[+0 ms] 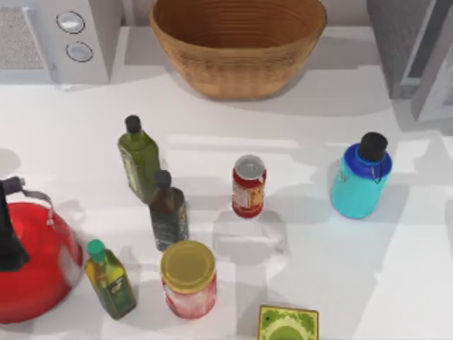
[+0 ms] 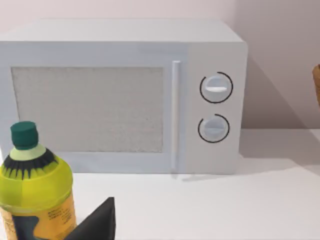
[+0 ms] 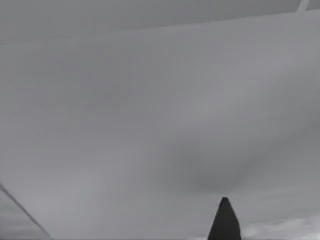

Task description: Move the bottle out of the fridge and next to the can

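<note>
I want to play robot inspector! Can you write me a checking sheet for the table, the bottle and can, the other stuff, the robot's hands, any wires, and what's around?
Surface: white table, lit, with shadows.
Job's things: teal bottle stands upright on the table, out of the fridge; red can stands upright to its left, a gap between them.
Clutter: two green oil bottles, dark glass bottle, gold-lidded jar, red kettle, green packet.
Grippers: left wrist view shows a dark finger; right wrist view a finger tip.
Cables: nothing seen.
Surroundings: microwave, wicker basket.
</note>
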Controlling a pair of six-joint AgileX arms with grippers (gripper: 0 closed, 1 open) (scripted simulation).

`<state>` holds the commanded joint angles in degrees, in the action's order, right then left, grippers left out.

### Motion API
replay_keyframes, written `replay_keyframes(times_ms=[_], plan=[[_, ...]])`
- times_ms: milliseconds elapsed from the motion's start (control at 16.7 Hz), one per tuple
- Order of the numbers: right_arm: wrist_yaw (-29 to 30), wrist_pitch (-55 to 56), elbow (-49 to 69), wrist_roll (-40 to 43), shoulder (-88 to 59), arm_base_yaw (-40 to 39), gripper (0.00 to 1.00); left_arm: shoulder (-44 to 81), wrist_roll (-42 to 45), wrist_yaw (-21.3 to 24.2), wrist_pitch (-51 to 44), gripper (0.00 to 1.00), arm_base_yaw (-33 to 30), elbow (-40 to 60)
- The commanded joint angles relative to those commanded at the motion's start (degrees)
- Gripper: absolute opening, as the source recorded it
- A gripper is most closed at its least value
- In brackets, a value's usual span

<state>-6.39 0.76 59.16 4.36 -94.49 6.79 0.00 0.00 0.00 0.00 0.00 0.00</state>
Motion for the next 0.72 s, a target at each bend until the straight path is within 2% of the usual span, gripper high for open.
replay_keyframes(times_ms=[240, 540, 720], plan=[[5.27, 2.5, -2.25, -4.5, 1.75, -5.56, 1.0, 0.0, 0.0, 0.0, 0.0, 1.0, 0.0, 0.0], [5.59, 2.29, -2.3, -4.22, 1.34, -4.66, 1.0, 0.0, 0.0, 0.0, 0.0, 1.0, 0.0, 0.0], [5.55, 1.71, 1.72, -4.4, -1.93, -4.66, 1.0, 0.0, 0.0, 0.0, 0.0, 1.0, 0.0, 0.0]])
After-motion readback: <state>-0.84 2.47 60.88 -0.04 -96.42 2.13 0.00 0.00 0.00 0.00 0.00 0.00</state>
